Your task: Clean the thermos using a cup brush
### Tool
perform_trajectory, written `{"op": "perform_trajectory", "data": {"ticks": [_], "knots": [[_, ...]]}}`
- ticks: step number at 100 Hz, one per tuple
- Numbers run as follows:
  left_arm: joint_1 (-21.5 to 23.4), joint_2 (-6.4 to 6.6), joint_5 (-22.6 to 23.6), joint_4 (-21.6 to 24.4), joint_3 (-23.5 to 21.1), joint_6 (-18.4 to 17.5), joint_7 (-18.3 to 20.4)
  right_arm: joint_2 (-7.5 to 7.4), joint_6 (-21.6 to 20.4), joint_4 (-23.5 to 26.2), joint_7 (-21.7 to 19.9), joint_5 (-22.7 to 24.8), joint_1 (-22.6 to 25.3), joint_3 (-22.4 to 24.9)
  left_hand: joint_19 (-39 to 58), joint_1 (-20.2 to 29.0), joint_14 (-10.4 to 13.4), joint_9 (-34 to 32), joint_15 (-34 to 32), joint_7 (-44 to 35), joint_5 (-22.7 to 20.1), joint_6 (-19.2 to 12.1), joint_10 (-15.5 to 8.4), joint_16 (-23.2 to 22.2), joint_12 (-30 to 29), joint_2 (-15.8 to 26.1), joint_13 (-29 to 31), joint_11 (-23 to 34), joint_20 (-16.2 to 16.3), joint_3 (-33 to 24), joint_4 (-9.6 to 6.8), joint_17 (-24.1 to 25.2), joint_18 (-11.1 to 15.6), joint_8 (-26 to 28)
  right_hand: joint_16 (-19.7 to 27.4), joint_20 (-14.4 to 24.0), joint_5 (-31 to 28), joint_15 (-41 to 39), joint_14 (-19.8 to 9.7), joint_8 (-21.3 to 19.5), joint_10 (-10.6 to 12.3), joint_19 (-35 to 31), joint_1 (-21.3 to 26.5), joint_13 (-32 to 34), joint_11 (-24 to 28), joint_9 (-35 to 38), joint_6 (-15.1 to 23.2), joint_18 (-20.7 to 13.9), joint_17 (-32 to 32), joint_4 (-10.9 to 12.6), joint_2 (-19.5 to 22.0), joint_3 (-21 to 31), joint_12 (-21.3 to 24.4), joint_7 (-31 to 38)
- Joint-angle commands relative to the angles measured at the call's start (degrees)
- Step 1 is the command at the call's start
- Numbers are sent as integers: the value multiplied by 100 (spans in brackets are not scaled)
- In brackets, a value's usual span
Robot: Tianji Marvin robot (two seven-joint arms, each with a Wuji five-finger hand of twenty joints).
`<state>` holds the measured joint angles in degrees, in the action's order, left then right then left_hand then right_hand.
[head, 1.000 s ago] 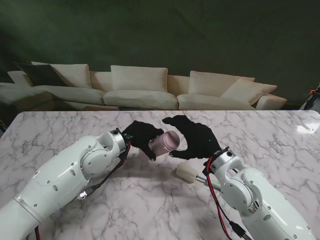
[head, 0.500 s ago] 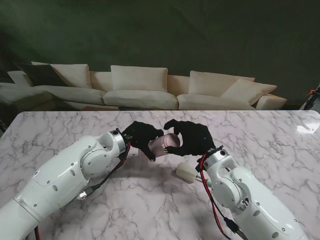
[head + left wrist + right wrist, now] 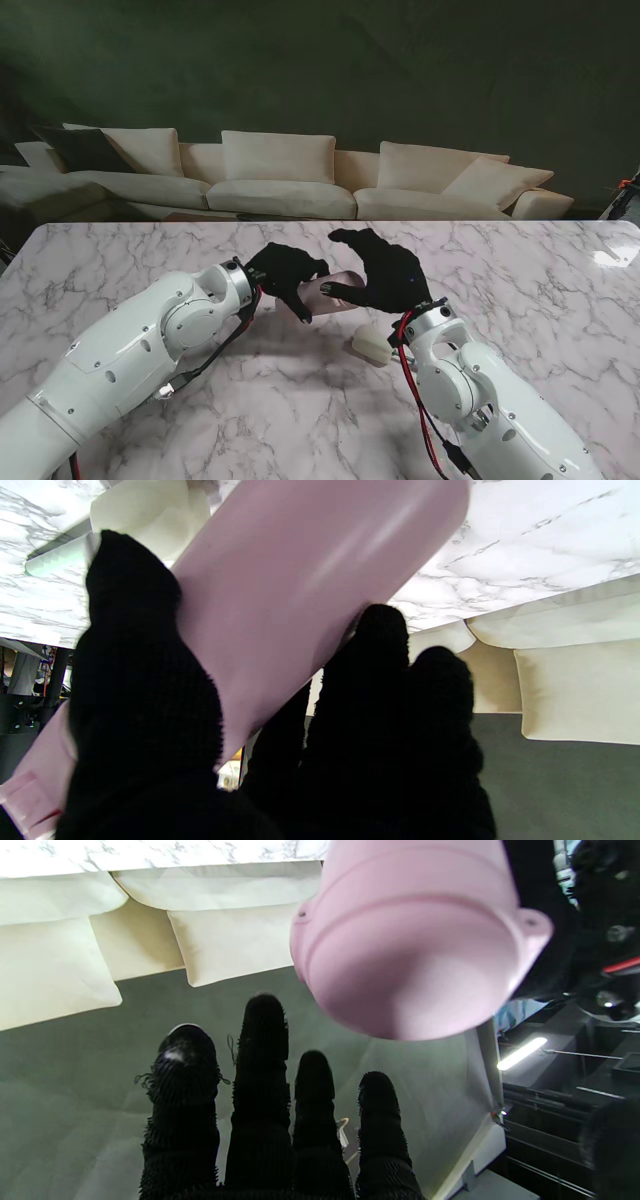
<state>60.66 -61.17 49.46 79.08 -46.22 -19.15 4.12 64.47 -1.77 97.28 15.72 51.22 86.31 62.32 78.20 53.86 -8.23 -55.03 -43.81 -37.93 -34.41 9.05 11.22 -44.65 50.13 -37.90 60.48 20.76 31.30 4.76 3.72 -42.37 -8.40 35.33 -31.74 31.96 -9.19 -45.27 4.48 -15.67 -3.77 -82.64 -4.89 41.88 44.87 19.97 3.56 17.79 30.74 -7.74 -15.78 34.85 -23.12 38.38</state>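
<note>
Our left robot hand (image 3: 283,276) grips the thermos (image 3: 338,291) above the bench (image 3: 120,262), its long axis pointing right at our spread right robot hand (image 3: 382,272); the brush (image 3: 374,345) lies nearer us.

Pale pink thermos (image 3: 338,289), smooth along the body, its capped end ridged, with small side lugs, and the same soft pink in the right wrist view. Black knit gloves on both hands: the left hand (image 3: 283,276) is solid black with a fine woven texture, the right hand (image 3: 385,271) the same black, fuzzy at the fingers (image 3: 262,1040). White glossy arm shells, with red and black cables running along them. The cup brush (image 3: 374,344) shows a cream sponge head, and in the left wrist view its handle (image 3: 57,560) looks pale mint green. The table (image 3: 560,270) is white marble with grey veining. Cream sofa (image 3: 280,175) cushions against a dark green wall (image 3: 400,70).
</note>
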Motion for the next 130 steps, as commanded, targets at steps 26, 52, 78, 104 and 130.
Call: {"op": "perform_trajectory", "data": {"ticks": [26, 52, 78, 104, 130], "knots": [[-37, -22, -9, 33, -12, 9, 21, -216, -405, 503, -733, 495, 367, 522, 248, 1330, 1, -342, -149, -1007, -573, -1010, -402, -4, 185, 1916, 200, 488, 9, -2901, -526, -35, 404, 481, 1788, -806, 455, 2942, 559, 258, -231, 2123, 1436, -1451, -1969, -993, -218, -19, -1325, 196, -1523, 292, 995, -1301], [-24, -35, -38, -2, -12, -12, -39, -317, -475, 581, -1633, 267, 408, 647, 262, 1324, 6, -365, -163, -1029, -597, -1012, -389, -4, 189, 1892, 229, 496, 10, -2916, -520, -67, 425, 488, 1688, -1073, 433, 2711, 817, 10, -553, 1990, 2445, -799, -1941, -1001, -610, -165, -584, 263, -2011, -23, 954, -1864], [-3, -44, -51, 0, -29, -49, -98, -276, -166, 233, -1605, 9, 32, 179, 259, 1314, 10, -371, -164, -1041, -588, -1012, -396, 4, 188, 1879, 239, 498, 3, -2939, -508, -83, 441, 490, 868, -940, 417, 1379, 187, -767, -640, 944, 3520, 737, -55, -753, -933, -892, 1028, 245, -2228, -314, 257, -738], [10, -56, -70, -7, -32, -62, -145, -110, -21, -104, -999, -510, -207, -192, 257, 1310, 15, -370, -163, -1040, -591, -1014, -394, 9, 189, 1876, 240, 497, -1, -2949, -500, -88, 439, 481, 100, -350, -683, 178, -369, -1043, 52, -115, 3588, 2949, 1296, 1736, -163, -1353, 3011, -62, -2659, 1988, -461, 1180], [-4, -67, -112, -2, 6, -36, -144, 174, -73, -496, -136, -1246, -392, -503, 258, 1315, -1, -367, -153, -1037, -587, -1002, -425, 17, 188, 1886, 231, 493, -3, -2948, -493, -88, 438, 471, -326, -68, -2540, -928, -578, -1003, 218, -1059, 4667, 3387, 1561, 3661, 1390, -1579, 3396, -646, -2882, 2628, -546, 3026]]}}
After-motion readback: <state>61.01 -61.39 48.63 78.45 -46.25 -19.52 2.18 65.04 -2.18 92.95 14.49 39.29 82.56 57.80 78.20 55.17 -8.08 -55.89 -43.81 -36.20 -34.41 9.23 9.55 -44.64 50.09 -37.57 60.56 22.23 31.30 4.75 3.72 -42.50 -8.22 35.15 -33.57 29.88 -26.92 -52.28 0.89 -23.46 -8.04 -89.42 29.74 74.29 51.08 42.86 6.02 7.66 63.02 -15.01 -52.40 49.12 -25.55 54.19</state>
